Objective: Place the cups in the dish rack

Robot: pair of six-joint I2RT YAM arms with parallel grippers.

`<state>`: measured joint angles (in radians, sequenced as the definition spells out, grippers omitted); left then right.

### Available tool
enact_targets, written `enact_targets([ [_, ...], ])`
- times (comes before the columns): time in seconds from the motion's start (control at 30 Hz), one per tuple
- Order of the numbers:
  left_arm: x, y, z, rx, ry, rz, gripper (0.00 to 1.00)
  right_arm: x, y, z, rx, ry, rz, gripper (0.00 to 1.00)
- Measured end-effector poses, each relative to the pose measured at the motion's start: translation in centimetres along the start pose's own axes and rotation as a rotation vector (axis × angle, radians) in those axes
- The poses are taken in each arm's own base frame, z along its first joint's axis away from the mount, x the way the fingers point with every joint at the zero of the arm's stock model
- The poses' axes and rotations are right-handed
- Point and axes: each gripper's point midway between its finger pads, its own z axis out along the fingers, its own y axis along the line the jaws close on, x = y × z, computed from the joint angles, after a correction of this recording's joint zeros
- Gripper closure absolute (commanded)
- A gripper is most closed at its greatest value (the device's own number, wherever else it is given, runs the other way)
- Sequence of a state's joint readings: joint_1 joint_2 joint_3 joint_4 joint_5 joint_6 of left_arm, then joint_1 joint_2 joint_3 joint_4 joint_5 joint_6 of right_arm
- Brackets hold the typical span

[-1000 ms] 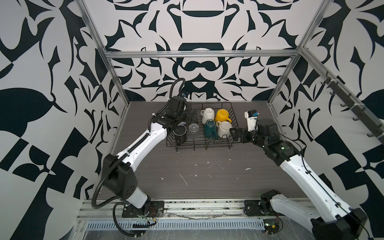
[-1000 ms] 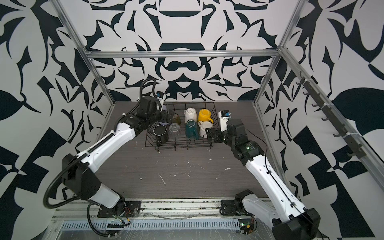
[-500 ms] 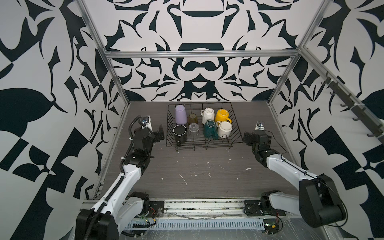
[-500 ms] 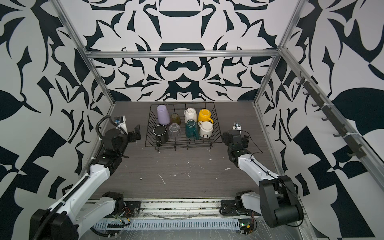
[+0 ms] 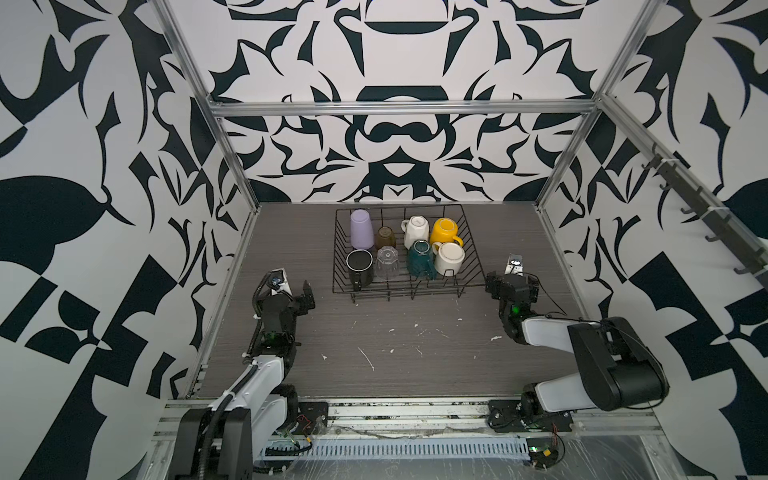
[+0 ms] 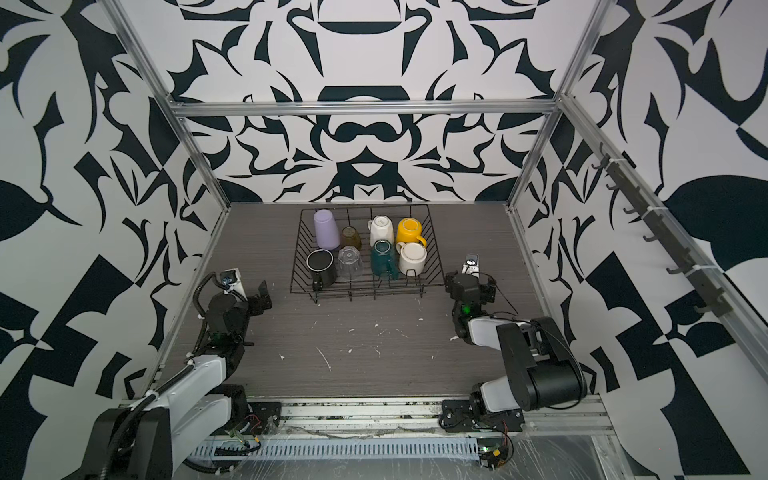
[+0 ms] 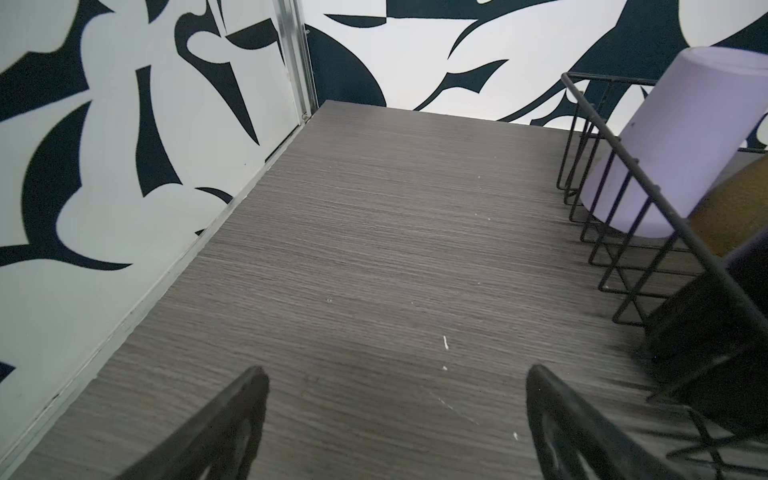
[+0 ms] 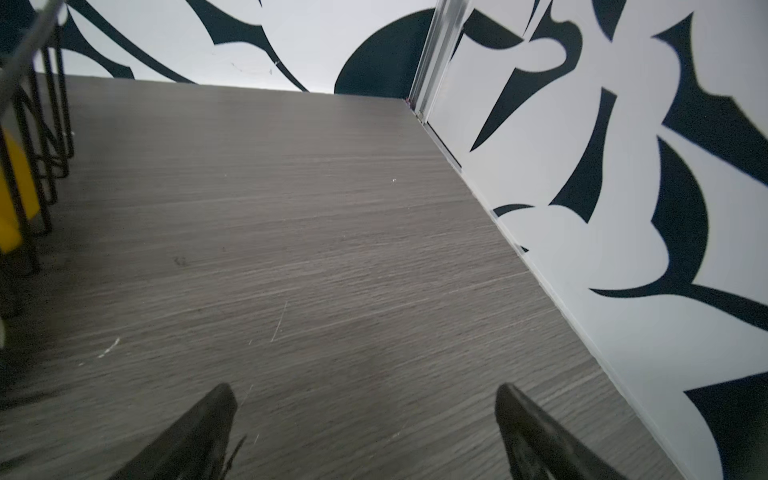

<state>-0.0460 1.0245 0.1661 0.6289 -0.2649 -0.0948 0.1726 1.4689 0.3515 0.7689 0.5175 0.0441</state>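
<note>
In both top views the two arms fold low at the bottom corners of the grey table (image 5: pixel 395 357). The left gripper (image 5: pixel 301 293) hovers at the left of the frame and the right gripper (image 5: pixel 511 282) at the right, each beside a front corner of the dish rack (image 5: pixel 407 287) without touching it. Both wrist views show the fingers spread wide, with only bare table between them. All eight cups sit in the rack, at the middle of the frame. The front row holds a black mug (image 5: pixel 359 264), a clear glass (image 5: pixel 387 262), a teal mug (image 5: pixel 420 257) and a cream mug (image 5: pixel 449 258). The row behind holds a lilac tumbler (image 5: pixel 360 228), an amber glass (image 5: pixel 385 237), a white mug (image 5: pixel 415 230) and a yellow mug (image 5: pixel 444 230).
</note>
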Motion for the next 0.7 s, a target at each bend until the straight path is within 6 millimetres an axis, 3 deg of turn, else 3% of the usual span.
enact_targets([
  [0.13,0.8,-0.3,1.4,0.008,0.005,0.009,0.01,0.8,0.5,0.5,-0.012,0.009,-0.025,0.0],
  [0.37,2.3,-0.5,5.2,-0.006,0.026,0.046,0.01,0.5,0.9,0.6,-0.028,-0.009,-0.026,0.0],
  [0.5,3.3,0.1,5.9,-0.03,0.041,0.043,0.01,0.5,0.9,0.6,-0.034,-0.007,-0.027,0.0],
  [0.7,1.5,0.8,6.4,-0.057,-0.009,0.019,0.01,0.5,1.0,0.6,-0.039,-0.006,-0.027,0.0],
])
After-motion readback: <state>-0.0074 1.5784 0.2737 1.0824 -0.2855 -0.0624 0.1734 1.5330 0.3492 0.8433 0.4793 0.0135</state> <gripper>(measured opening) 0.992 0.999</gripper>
